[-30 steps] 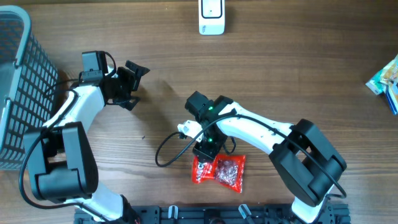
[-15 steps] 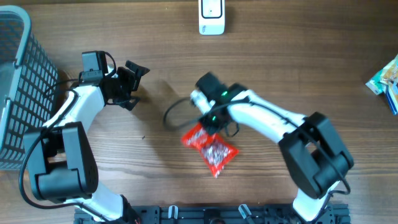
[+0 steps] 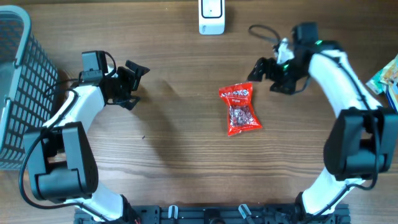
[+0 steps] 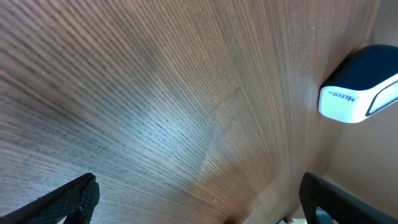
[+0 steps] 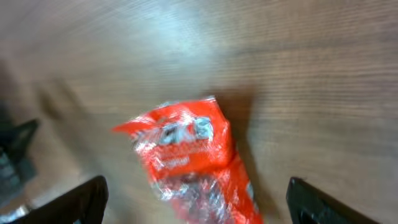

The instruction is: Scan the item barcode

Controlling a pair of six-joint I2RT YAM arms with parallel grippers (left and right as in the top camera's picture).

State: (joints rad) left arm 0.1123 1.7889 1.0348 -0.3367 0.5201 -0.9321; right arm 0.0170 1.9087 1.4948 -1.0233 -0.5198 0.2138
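The item, a red snack packet (image 3: 239, 109) with a clear window, lies flat near the table's middle; no barcode shows on it. My right gripper (image 3: 267, 81) hovers just up and right of it, open, holding nothing. In the blurred right wrist view the packet (image 5: 186, 155) sits between and beyond the spread fingertips (image 5: 74, 202). The white scanner (image 3: 211, 16) stands at the back edge and shows in the left wrist view (image 4: 359, 87). Far left of the packet, my left gripper (image 3: 134, 86) is wide open over bare wood, fingers (image 4: 62, 202) empty.
A grey wire basket (image 3: 15, 81) stands at the left edge. Blue and green packets (image 3: 387, 79) lie at the right edge. A black cable (image 3: 261, 30) loops behind the right wrist.
My right gripper carried the packet from the front of the table toward the middle, let it go and opened, then swung away to the back right. The left arm has not moved.
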